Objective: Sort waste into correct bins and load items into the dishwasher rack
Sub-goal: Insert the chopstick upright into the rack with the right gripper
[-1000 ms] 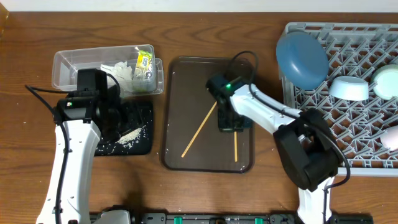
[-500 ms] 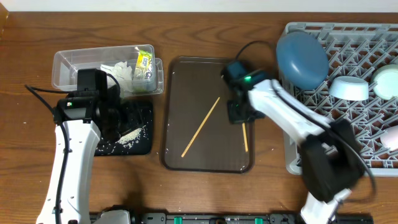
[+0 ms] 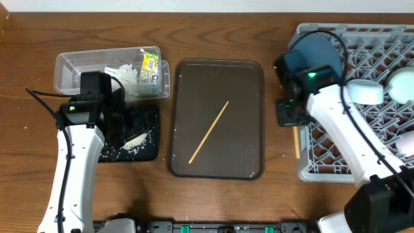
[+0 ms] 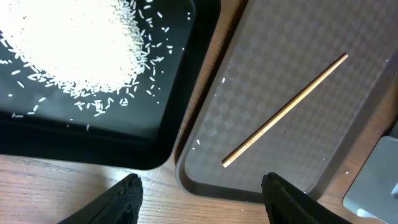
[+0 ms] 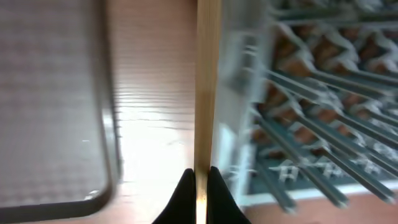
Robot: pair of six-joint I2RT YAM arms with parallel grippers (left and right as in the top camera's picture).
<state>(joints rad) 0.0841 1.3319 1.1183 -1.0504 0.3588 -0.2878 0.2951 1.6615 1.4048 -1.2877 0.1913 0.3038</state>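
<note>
**Overhead view.** The left arm [image 3: 68,168] rises from the 7 o'clock edge toward 12 o'clock, with its wrist folded over at the top. The left gripper [image 3: 118,133] points downward with its jaws parted, and the wrist view shows its fingertips [image 4: 124,198] well apart. The right arm [image 3: 343,126] enters at 5 o'clock and stretches toward 11 o'clock. The right gripper [image 3: 288,115] faces downward, its jaws pinched together on a chopstick [image 5: 207,93] that extends toward 6 o'clock.

A brown wooden table [image 3: 213,200] under even light.
</note>
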